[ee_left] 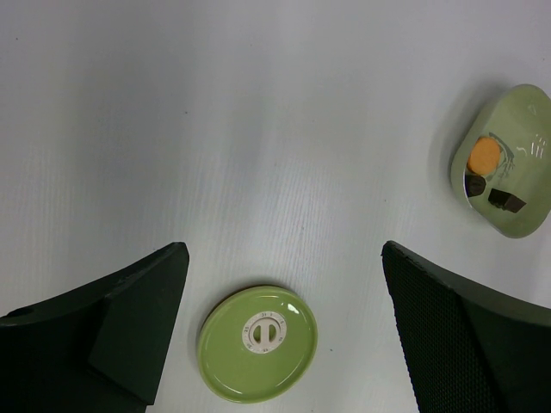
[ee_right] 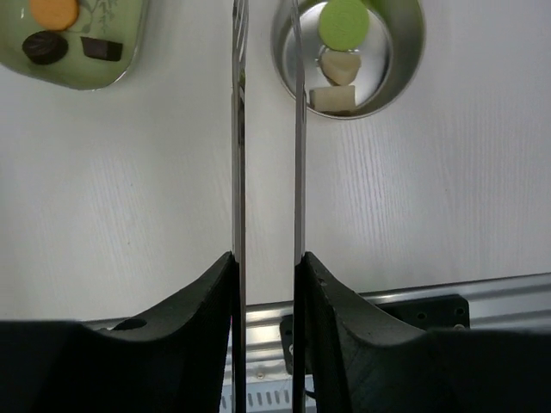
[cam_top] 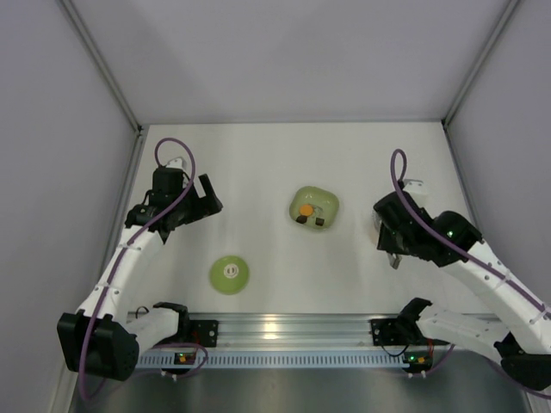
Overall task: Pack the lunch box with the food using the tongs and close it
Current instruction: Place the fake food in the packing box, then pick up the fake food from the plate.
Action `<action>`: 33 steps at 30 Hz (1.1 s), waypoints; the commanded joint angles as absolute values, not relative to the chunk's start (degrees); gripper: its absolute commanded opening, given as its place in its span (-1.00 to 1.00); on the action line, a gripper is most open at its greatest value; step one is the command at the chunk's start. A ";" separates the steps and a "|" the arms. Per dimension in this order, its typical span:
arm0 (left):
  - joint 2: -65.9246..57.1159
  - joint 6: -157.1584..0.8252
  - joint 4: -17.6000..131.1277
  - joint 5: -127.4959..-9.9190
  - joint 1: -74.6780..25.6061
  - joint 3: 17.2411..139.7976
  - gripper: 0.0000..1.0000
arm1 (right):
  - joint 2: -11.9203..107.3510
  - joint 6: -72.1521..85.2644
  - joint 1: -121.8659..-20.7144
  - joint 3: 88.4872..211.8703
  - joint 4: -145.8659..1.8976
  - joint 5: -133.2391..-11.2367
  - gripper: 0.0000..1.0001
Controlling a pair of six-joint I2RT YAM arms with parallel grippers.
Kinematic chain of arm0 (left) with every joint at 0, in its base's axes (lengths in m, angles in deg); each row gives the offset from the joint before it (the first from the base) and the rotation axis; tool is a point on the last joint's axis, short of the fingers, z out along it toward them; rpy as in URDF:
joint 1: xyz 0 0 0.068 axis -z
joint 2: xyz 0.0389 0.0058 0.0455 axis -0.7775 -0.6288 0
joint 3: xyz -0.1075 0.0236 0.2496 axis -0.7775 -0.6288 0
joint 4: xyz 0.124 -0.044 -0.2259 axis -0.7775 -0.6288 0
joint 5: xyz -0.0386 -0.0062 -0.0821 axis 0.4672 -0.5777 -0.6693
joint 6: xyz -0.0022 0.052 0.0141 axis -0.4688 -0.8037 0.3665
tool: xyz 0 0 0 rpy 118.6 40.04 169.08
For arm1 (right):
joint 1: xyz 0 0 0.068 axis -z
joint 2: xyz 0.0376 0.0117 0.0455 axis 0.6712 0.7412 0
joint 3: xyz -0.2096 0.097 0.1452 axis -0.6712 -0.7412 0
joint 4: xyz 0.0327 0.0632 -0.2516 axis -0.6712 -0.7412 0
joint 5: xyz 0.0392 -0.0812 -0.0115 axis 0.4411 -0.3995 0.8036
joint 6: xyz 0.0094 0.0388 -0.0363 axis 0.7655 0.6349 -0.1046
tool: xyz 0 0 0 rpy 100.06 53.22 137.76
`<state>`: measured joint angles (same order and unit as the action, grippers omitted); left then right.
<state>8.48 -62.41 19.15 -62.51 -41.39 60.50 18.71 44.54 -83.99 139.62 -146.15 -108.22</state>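
Currently the right claw pinches the tongs, its pads pressed on the outside of both arms. The tongs' long axis runs straight ahead of the claw, between the dish to the left and the lunch box to the right (the tips lie beyond the frame edge). Unpacked food sits on the dish, so the next pick likely calls for a leftward swing. Three pieces already lie in the box. The left claw, spread wide, hangs just beside the lid and is the nearer arm for closing.

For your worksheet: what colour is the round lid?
The lid is light green with a white centre, clearest in the left wrist view.
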 commanded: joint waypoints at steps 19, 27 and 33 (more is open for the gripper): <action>8.25 -62.50 21.88 -61.59 -41.10 60.67 0.98 | 38.09 32.44 -83.82 146.18 -123.07 -91.22 -0.34; 8.07 -62.50 21.96 -61.76 -41.10 60.67 0.98 | 40.81 32.17 -84.53 145.39 -122.01 -90.95 -0.28; 8.07 -62.50 21.88 -61.85 -41.10 60.67 0.98 | 41.34 32.17 -84.79 144.68 -122.01 -91.48 -0.22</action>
<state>8.20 -62.41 19.15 -62.29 -41.32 60.50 41.33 32.71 -84.18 143.30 -125.71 -91.15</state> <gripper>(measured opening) 0.990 0.389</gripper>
